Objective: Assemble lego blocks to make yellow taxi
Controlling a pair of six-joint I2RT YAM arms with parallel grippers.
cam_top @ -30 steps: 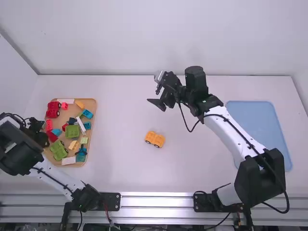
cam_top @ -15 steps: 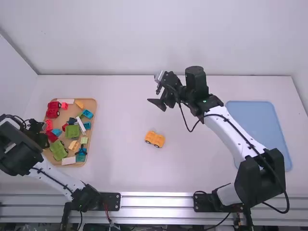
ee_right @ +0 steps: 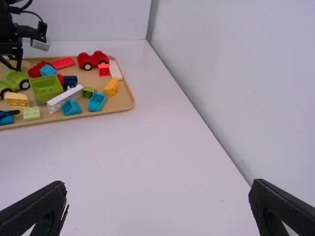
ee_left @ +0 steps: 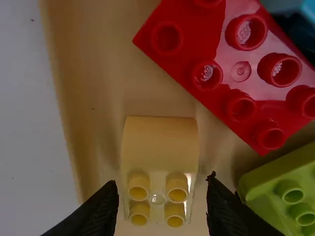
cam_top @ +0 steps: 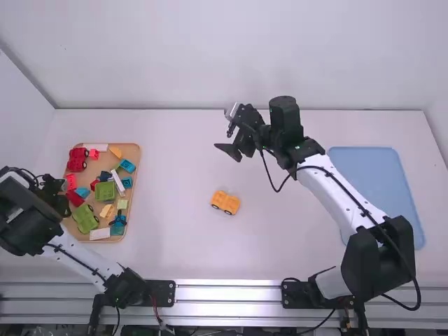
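Yel. wheeled base [cam_top: 225, 202] on the white table [cam_top: 182, 245], nr the middle, wheels at its 6 o'clock side (12 = away from arm bases); R gripper [cam_top: 222, 140] at 12 from it, over bare tabletop, fingers spread wide w/ nothing btwn them; tray [cam_top: 137, 203] well off at 9; blue mat [cam_top: 381, 196] well off at 3.

L gripper [cam_top: 54, 198] at tray's 9 o'clock edge; its fingers are spread, one each side of a yel. block w/ sloped top [ee_left: 160, 147], a gap showing either side, so not pinched; that block lies in the tray, just beside the rim; red studded block [ee_left: 216, 73] nr it.

Rest of tray, from its middle out: green box block [cam_top: 105, 191] nr centre; long white block [cam_top: 117, 180] just beside it, toward 2; small yel. block [cam_top: 107, 211] toward 6; green wheeled block [cam_top: 86, 219] at 7–8; flat white block [cam_top: 100, 234] at 6; red wheeled block [cam_top: 77, 159] at 11; another yel. block [cam_top: 115, 151] approx. 12–1.
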